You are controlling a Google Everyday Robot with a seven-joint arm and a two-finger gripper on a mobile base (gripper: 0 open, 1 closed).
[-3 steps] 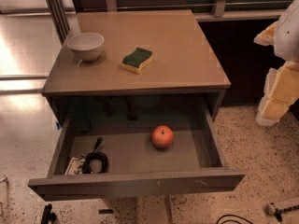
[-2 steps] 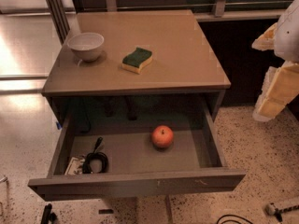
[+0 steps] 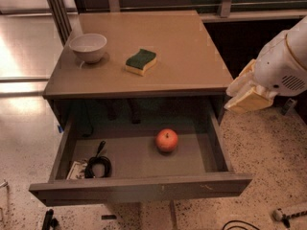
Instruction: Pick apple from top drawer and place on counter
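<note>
The apple (image 3: 166, 140) is small, round and red-orange. It lies on the floor of the open top drawer (image 3: 144, 186), right of the middle. The drawer is pulled fully out below the counter (image 3: 182, 42). My gripper (image 3: 245, 94) hangs at the end of the white arm at the right. It is outside the drawer, beside the counter's front right corner, above and to the right of the apple. It holds nothing that I can see.
A white bowl (image 3: 88, 47) and a green-and-yellow sponge (image 3: 141, 61) sit on the counter's left half. A coiled black cable (image 3: 98, 165) and a small packet lie in the drawer's left front corner. Speckled floor surrounds the cabinet, with cables and small items near the bottom edge.
The arm and gripper have moved left, closer to the counter's right corner and the drawer. The apple and the drawer have not moved.
</note>
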